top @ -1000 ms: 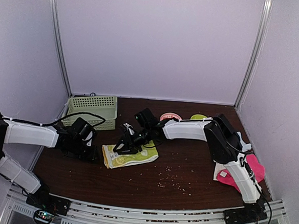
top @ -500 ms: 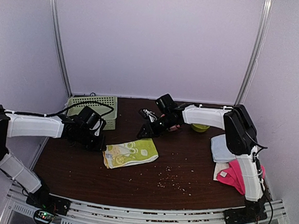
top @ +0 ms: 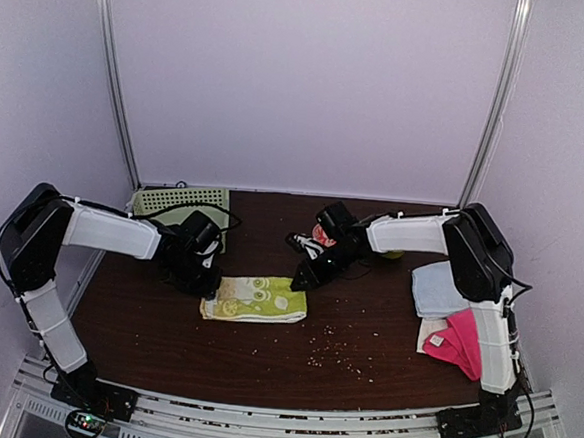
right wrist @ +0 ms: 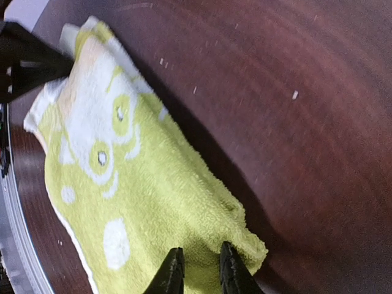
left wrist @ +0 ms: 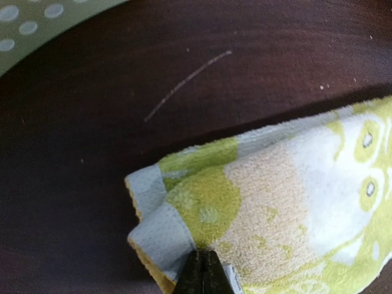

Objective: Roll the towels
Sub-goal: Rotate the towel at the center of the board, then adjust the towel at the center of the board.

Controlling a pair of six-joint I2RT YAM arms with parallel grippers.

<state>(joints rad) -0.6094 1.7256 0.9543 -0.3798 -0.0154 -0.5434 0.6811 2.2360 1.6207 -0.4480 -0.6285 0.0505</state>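
Two grippers stood at the ends of the yellow towel (top: pixel 256 299), which lay mid-table. Your left gripper (left wrist: pixel 205 264) was closed, its tips pinching a fold at the towel's left end; the frame cut off the rest of its fingers. Your right gripper (right wrist: pixel 201 248) was narrowly parted over the right end; whether it touched cloth could not be told. Your right arm (top: pixel 492 338) hid part of the pink towel (top: pixel 446 346), which covered most of the cream towel (top: pixel 428 336); the blue towel (top: pixel 430 287) lay just beyond. Half a second earlier the yellow towel lay skewed and wider, both grippers clear of it.
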